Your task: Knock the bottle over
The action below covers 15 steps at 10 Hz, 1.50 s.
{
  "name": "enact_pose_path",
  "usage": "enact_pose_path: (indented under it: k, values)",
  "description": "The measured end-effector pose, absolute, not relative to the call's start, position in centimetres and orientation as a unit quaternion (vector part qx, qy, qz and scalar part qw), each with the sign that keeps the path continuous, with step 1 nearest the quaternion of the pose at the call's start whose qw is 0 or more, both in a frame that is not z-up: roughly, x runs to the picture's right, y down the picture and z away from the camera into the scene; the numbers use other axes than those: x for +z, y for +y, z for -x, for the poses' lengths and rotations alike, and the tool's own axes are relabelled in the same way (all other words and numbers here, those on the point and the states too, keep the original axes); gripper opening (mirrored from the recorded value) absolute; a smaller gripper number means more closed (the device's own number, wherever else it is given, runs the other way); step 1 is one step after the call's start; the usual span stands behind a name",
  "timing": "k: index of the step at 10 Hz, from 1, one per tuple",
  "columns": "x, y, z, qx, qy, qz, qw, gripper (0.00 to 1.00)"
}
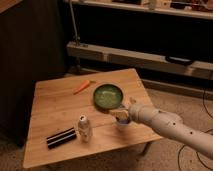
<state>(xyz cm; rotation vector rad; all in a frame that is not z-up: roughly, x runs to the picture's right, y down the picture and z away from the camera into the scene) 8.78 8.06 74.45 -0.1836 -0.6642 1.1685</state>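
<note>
The bottle (84,128) is small, slim and whitish with a white cap. It stands upright on the wooden table (55,107), near the front, left of centre. My gripper (120,114) is at the end of a white arm that reaches in from the lower right. It sits well above the table, right of the bottle with a clear gap between them, just below the green plate (108,96) in view. A short white cup (122,123) is directly under the gripper and mostly hidden by it.
An orange carrot (82,87) lies at the table's back. A flat black object (61,138) lies just left of the bottle. Pale metal shelving (135,55) stands behind the table. The table's front edge is close to the bottle.
</note>
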Motion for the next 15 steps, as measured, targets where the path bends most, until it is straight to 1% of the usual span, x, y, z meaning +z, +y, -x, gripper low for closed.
enact_pose_path:
  k: [7, 8, 10, 12, 13, 15]
  values:
    - [74.4, 7.9, -8.8, 0.539, -0.306, 0.084, 0.78, 0.8]
    - [74.3, 7.5, -8.5, 0.531, -0.306, 0.091, 0.785, 0.8]
    - [73.0, 5.7, -6.4, 0.506, -0.316, 0.106, 0.796, 0.8]
    - [70.2, 3.1, -1.3, 0.47, -0.339, 0.139, 0.803, 0.8]
    - [68.9, 2.7, 1.2, 0.453, -0.353, 0.166, 0.802, 0.76]
    - [67.2, 3.4, 4.1, 0.432, -0.361, 0.19, 0.804, 0.56]
